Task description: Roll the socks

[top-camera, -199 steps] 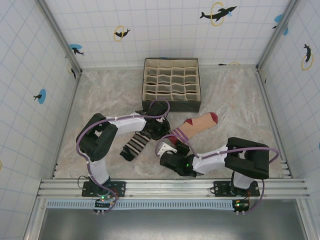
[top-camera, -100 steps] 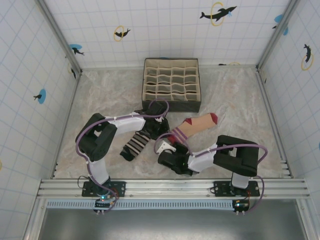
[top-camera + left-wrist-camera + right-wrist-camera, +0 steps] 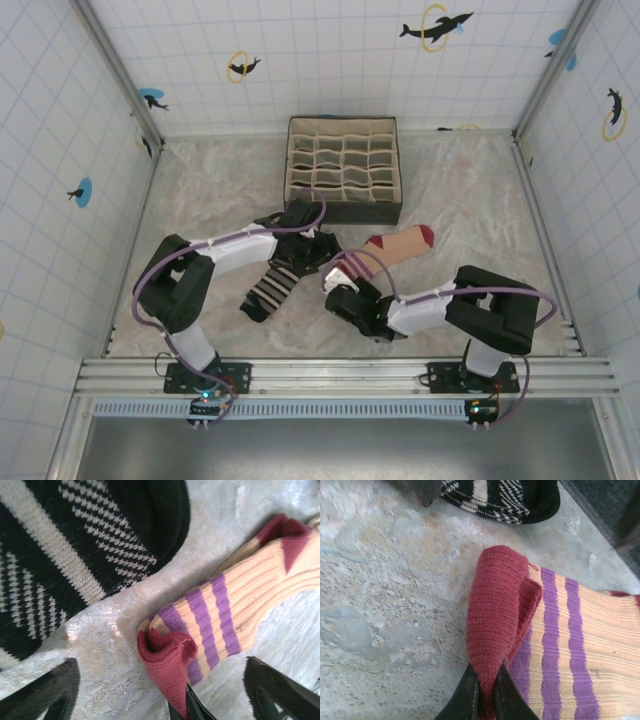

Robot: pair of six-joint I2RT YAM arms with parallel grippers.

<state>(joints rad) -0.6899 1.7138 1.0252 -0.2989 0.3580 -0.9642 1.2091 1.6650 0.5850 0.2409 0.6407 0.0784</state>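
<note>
The right tool (image 3: 486,687) is pinched shut on the folded dark red end of the tan sock (image 3: 580,645). The left tool (image 3: 300,238) is spread wide and holds nothing, above the gap between that sock and the striped sock (image 3: 268,287). Both lie mid-worktop (image 3: 200,200), nearer its near edge.

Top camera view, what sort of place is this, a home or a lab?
Most likely a lab test cell, not a home: a marble-look table boxed in by gridded white walls with dolphin stickers, and two robot arms bolted to a metal rail at its near edge.
</note>
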